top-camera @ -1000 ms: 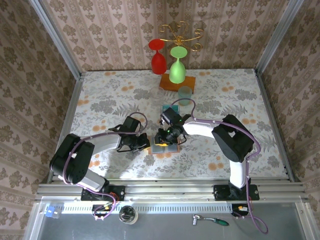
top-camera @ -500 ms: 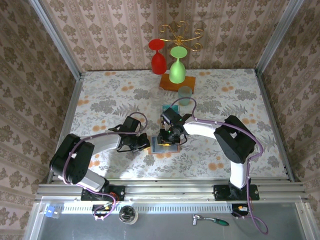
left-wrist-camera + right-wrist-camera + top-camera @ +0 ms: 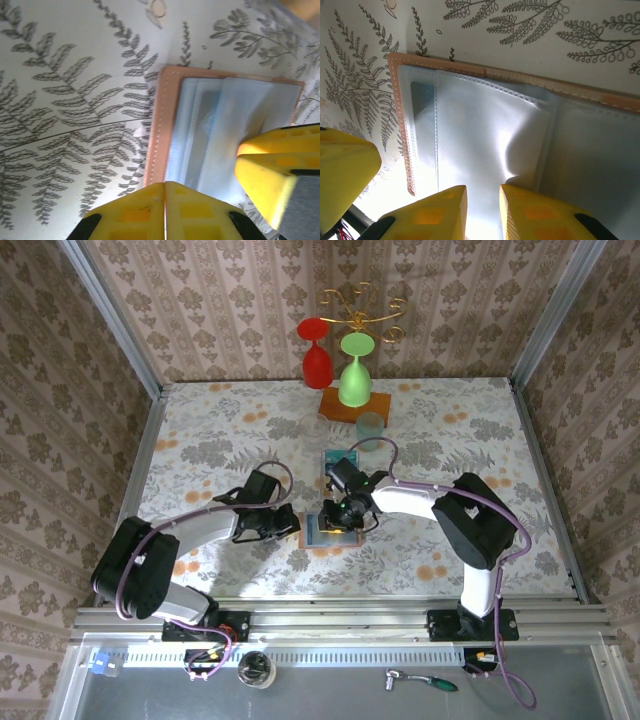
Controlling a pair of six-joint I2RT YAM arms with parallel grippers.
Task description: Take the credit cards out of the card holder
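Open card holder [image 3: 397,100] lies flat on the floral surface [image 3: 60,100]. Left claw [image 3: 165,191] is pressed together beside its rim. Right claw [image 3: 483,197], slightly spread, sits over the clear pockets [image 3: 485,130].

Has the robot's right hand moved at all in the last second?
Yes, slightly. The right hand has slid rightward over the card holder, and is now nearly in line below the green glass.

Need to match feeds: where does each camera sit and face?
Top external: above, behind both arms, facing down on them and the open tan leather card holder.
Left wrist: on the left arm, facing down; yellow left end effector.
Right wrist: likewise; yellow right end effector.
Shared: both wrists see the card holder.
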